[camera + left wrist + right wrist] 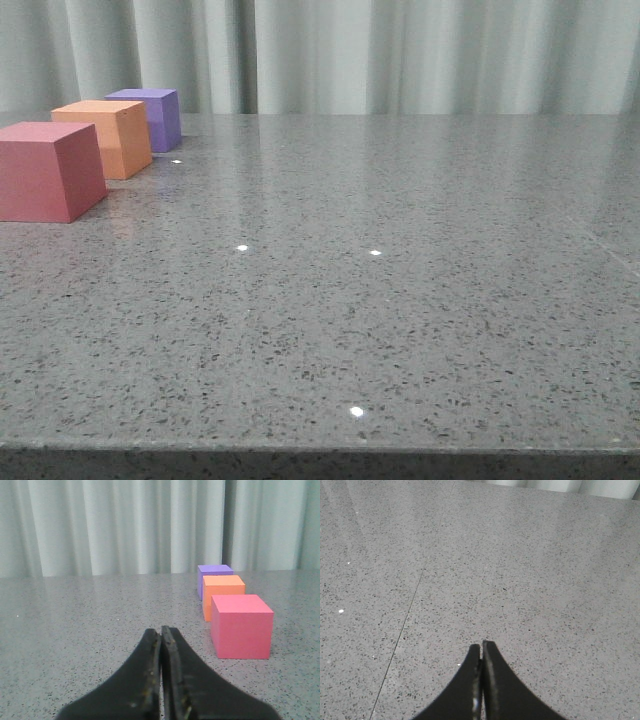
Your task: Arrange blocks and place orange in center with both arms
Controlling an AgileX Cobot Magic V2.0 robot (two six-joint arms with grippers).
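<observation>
On a grey speckled stone table (400,320), polished enough to catch small glints of light, three plain matte cubes stand in a row at the far left. Nearest the robot is the red-pink matte cube (48,170). Behind it stands the orange matte cube (105,137), and behind that the purple matte cube (152,118), farthest back. The orange one sits between the other two, so it holds the middle of the line. Seen from the front, the cubes overlap one another, and it is hard to tell whether neighbours touch or merely stand just beside each other. Pale grey-green pleated curtains (400,55) hang along the back edge of the table.

Neither arm appears in the front view. Each shows only in its own wrist camera.

From the left wrist, the left black two-fingered claw gripper (161,630) is low over the table, its fingers pressed together with only a hairline seam between them and nothing held. Ahead of it and off to one side, the same three cubes line up, red-pink (242,626) closest, orange (223,594) next, purple (214,576) at the rear. The gripper is apart from all of them.

From the right wrist, the right black two-fingered claw gripper (481,647) is likewise clenched on nothing, fingertips meeting above bare speckled stone. A thin straight seam (402,630) runs across the tabletop beside it. No cube shows in this view.
</observation>
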